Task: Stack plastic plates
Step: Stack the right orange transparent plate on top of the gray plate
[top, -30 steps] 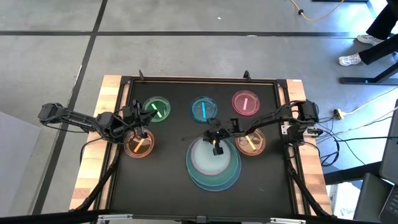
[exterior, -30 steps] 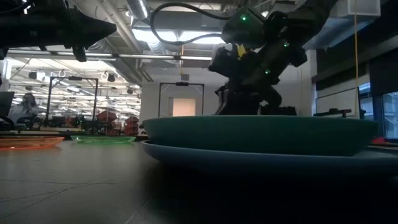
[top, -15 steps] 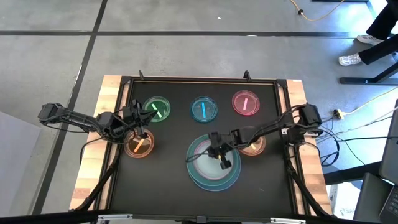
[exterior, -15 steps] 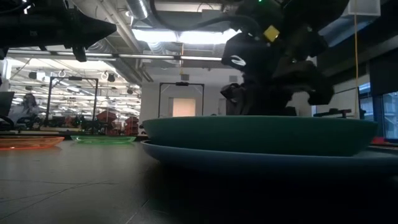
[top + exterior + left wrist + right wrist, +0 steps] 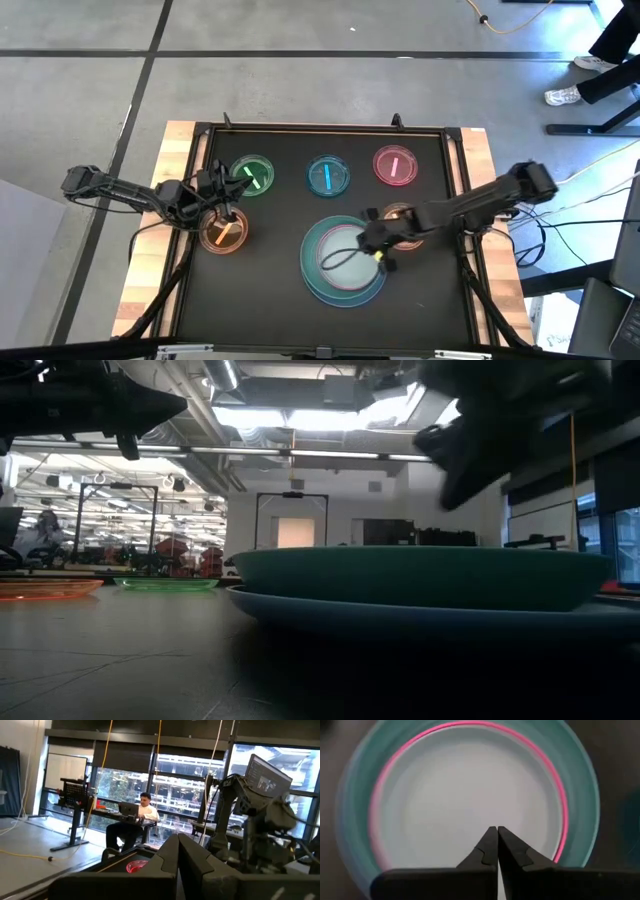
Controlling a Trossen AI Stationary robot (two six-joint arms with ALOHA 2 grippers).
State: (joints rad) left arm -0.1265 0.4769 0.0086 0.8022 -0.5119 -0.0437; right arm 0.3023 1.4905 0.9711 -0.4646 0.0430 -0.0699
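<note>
A stack of large plates [image 5: 343, 262] stands near the table's near edge: blue at the bottom, teal on it, then a pink one and a pale plate [image 5: 465, 795] innermost. The low view shows the teal plate [image 5: 415, 575] resting in the blue plate [image 5: 420, 622]. Small translucent plates lie apart: green [image 5: 252, 176], blue [image 5: 328, 175], pink [image 5: 396, 165], and two orange ones [image 5: 224, 233] [image 5: 405, 226]. My right gripper [image 5: 378, 250] [image 5: 497, 828] hovers shut over the right part of the stack. My left gripper [image 5: 228, 208] [image 5: 177, 836] is shut above the edge of the green plate.
The black mat has wooden table edges on the left [image 5: 150, 250] and right [image 5: 495, 270]. My right arm [image 5: 470, 205] crosses over the right orange plate. Bare mat lies to the left of the stack [image 5: 250, 290]. Beyond the table a person sits at a desk [image 5: 142, 815].
My right gripper has moved from the far side of the stack across it toward the near edge, then toward the table's right, and has risen off the plates in the low view. The small plates have stayed in place, but the pink and pale top of the stack has shifted a little to the right.
</note>
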